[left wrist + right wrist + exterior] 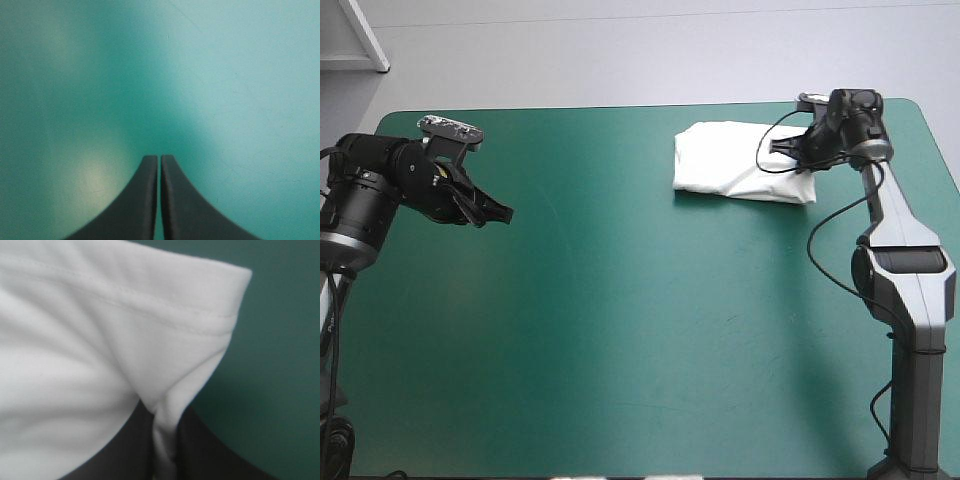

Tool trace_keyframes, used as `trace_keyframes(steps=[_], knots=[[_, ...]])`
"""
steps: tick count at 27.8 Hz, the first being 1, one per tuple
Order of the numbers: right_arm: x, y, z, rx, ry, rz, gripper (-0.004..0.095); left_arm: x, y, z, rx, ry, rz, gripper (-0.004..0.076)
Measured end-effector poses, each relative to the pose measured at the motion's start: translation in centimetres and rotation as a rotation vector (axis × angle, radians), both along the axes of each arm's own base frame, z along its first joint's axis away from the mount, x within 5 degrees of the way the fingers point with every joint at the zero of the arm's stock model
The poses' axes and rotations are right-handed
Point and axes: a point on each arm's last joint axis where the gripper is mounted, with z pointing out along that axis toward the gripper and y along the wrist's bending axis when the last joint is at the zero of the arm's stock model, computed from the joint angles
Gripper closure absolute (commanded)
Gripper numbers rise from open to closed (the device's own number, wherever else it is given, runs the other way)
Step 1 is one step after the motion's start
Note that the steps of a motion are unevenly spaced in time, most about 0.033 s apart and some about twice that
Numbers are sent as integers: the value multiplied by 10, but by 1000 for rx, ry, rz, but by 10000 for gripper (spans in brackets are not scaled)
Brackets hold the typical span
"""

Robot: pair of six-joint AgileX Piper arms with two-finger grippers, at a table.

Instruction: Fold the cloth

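I have the table (620, 390) under its teal-green cover filling most of the high view. Nearest to me, over the table's left edge and about midway along it, my left gripper (504, 212) hangs above the cover, angled down toward the table's middle. Its black fingers (137, 205) are pressed together with only a hairline seam between them and nothing in it. Its wrist camera gives me only teal-green cover ahead of the tips. This gripper is well apart from the cloth.

Farther off, near the far right corner, the T-shirt (730, 160) lies as a folded white bundle, roughly rectangular, its long side along the far edge and set a little in from it. My right gripper (802, 150) is down at the bundle's end nearest the table's right edge. In its wrist view the fingers are all but together, clamped on a pinch of white cloth that rises between them. A hemmed edge (150, 310) with two lines of stitching runs ahead of the tips to a rounded corner, with cover beyond it.
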Motion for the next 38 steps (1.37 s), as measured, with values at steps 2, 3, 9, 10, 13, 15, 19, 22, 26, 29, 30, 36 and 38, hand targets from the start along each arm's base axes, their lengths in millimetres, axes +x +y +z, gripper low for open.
trace_keyframes(steps=[2, 3, 9, 10, 13, 15, 19, 22, 26, 29, 30, 36, 38], knots=[[0, -39, 0, -1, 1, -75, 924, 0, 0, 0, 0, 0, 0, 705], [-2, -60, 0, -8, 2, -103, 923, 0, 0, 0, 0, 0, 0, 705], [-7, -98, 3, -27, -6, -125, 776, 0, 0, 0, -1, -6, 0, 705], [-8, -101, 4, -19, -9, -129, 681, 1, 0, 1, -2, -11, 0, 705], [-9, -105, 5, 0, -12, -138, 355, 2, 0, 1, -3, -23, -1, 705], [-9, -106, 5, 0, -12, -140, 207, 2, 0, 1, -4, -24, -1, 705], [-11, -106, 12, 14, -24, -166, 192, 3, -1, 2, -6, -42, -2, 705], [-15, -105, 28, 25, -53, -180, 312, 5, -1, 3, -10, -65, -3, 705], [-29, -98, 68, 68, -132, -184, 651, 9, -2, 6, -18, -120, -5, 705], [-49, -87, 116, 128, -233, -149, 921, 12, -3, 8, -29, -157, -8, 705], [-54, -84, 126, 148, -256, -135, 914, 12, -3, 9, -34, -167, -9, 705], [-129, -59, 222, 184, -461, -18, 921, 16, -8, 13, -89, -229, -31, 705], [-159, -54, 240, 141, -488, 5, 921, 15, -10, 15, -105, -244, -48, 705]])
